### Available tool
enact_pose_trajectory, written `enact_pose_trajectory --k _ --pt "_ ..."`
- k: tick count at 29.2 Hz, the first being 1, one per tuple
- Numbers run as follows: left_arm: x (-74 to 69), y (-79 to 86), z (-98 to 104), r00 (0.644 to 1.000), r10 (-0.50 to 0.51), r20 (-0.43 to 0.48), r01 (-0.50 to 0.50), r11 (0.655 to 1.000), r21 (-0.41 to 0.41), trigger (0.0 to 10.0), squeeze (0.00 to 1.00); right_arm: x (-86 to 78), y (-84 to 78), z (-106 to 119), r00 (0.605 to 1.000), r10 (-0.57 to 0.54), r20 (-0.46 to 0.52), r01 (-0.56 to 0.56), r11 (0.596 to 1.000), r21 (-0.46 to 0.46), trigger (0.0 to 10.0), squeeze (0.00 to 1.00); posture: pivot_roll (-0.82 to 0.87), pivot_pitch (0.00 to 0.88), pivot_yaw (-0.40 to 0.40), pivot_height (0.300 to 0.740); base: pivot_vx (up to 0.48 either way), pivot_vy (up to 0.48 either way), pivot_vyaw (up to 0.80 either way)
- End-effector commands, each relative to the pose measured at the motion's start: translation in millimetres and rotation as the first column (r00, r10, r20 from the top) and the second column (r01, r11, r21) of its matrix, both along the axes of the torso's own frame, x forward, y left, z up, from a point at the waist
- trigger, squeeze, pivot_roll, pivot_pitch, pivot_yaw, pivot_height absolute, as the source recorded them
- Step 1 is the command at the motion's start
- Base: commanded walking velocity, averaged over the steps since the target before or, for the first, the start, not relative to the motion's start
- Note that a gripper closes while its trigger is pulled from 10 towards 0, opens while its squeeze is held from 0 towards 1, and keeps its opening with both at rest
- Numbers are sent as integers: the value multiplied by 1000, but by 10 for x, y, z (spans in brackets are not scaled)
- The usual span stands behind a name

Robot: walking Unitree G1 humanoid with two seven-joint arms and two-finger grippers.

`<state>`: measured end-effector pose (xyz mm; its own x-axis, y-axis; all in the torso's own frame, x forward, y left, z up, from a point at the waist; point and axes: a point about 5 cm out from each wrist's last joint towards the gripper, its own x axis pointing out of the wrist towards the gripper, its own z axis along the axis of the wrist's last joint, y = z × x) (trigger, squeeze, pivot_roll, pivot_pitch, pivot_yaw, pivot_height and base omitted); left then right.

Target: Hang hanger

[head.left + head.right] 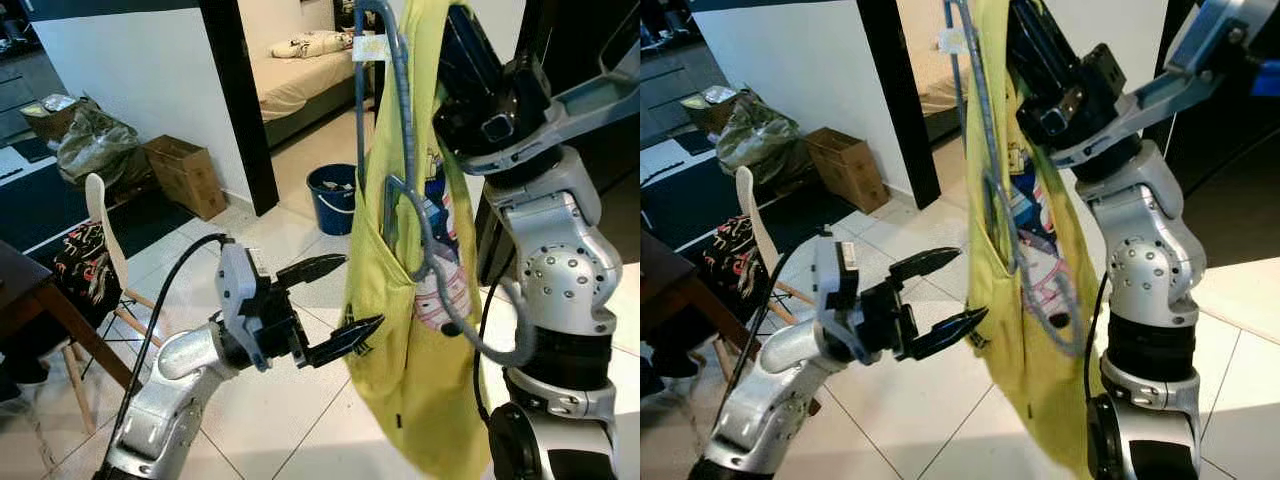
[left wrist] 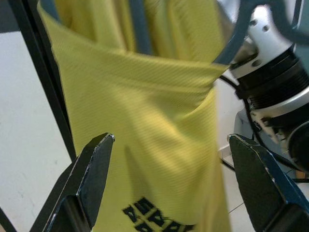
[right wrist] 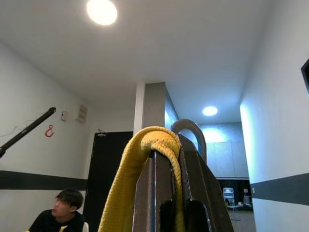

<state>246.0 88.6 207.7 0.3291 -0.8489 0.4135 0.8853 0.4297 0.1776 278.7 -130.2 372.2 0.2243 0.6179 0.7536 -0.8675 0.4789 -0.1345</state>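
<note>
A yellow shirt (image 1: 410,330) hangs with a blue-grey hanger (image 1: 359,110) partly inside it, held up high by my raised right arm. In the right wrist view my right gripper (image 3: 169,150) is shut on the shirt, with yellow cloth bunched over its fingers. My left gripper (image 1: 362,290) is open at waist height, its fingertips right at the shirt's lower left edge. The left wrist view looks at the shirt (image 2: 159,145) between the spread fingers (image 2: 96,164). I cannot tell whether they touch the cloth.
A black rod (image 3: 26,131) slants across the wall near a red hook (image 3: 49,130), and a person (image 3: 60,210) is below them. A blue bucket (image 1: 332,195), a cardboard box (image 1: 185,172), a chair (image 1: 100,250) and a dark table (image 1: 25,290) stand on the tiled floor.
</note>
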Motion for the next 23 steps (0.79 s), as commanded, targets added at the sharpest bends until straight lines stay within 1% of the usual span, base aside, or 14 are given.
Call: enact_pose_trajectory --k 1,5,7,8,9,10,11,12,13,15,19,20,21,23 --pt "-21 23 -3 1000 3 -4 -3 1000 17 10000 0 -30 48 8 1000 27 9 -27 1000 -3 0 0 -72 0 95 740 0 0 0" --pt "-27 -12 20 1000 9 7 -9 1000 12 10000 0 -30 50 8 1000 28 9 -28 1000 -3 0 0 -72 0 92 740 0 0 0" --pt "16 -64 81 996 76 52 -76 997 -6 10000 0 -31 52 13 1000 30 10 -30 1000 -4 0 0 -76 0 90 740 0 0 0" --pt "16 -64 81 996 76 52 -76 997 -6 10000 0 -31 52 13 1000 30 10 -30 1000 -4 0 0 -76 0 90 740 0 0 0" --pt "35 -80 109 992 105 68 -104 994 -15 10000 0 -32 53 16 999 31 11 -31 1000 -4 0 0 -76 0 90 740 0 0 0" --pt "61 -93 125 987 138 84 -138 990 -15 10000 0 -36 53 20 999 32 12 -32 999 -4 0 0 -76 0 91 740 0 0 0" --pt "139 -80 132 964 239 118 -241 970 8 10000 0 -39 53 23 999 34 14 -34 999 -4 0 0 -78 0 92 740 0 0 0" --pt "190 -67 135 941 304 146 -310 950 24 10000 0 -41 53 25 999 35 15 -35 999 -4 0 0 -78 0 92 740 0 0 0" --pt "190 -67 135 941 304 146 -310 950 24 10000 0 -41 53 25 999 35 15 -35 999 -4 0 0 -78 0 92 740 0 0 0" --pt "254 -54 147 909 373 186 -384 923 30 10000 0 -48 56 27 999 38 18 -38 999 -4 0 0 -79 0 93 740 0 0 0" --pt "276 -67 144 908 371 195 -383 923 28 10000 0 -54 62 26 999 39 21 -39 999 -4 0 0 -82 0 97 740 0 0 0" --pt "283 -66 161 909 372 189 -381 924 11 9176 0 -55 60 26 999 39 21 -39 999 -4 0 0 -82 0 97 740 0 0 0" --pt "287 -63 174 908 375 185 -382 924 -1 4784 0 -55 60 26 999 38 21 -38 999 -4 0 0 -86 0 99 740 0 0 0" --pt "285 -63 187 910 372 180 -376 926 -12 4784 0 -57 58 26 999 37 22 -37 999 -4 0 0 -86 0 99 740 0 0 0"
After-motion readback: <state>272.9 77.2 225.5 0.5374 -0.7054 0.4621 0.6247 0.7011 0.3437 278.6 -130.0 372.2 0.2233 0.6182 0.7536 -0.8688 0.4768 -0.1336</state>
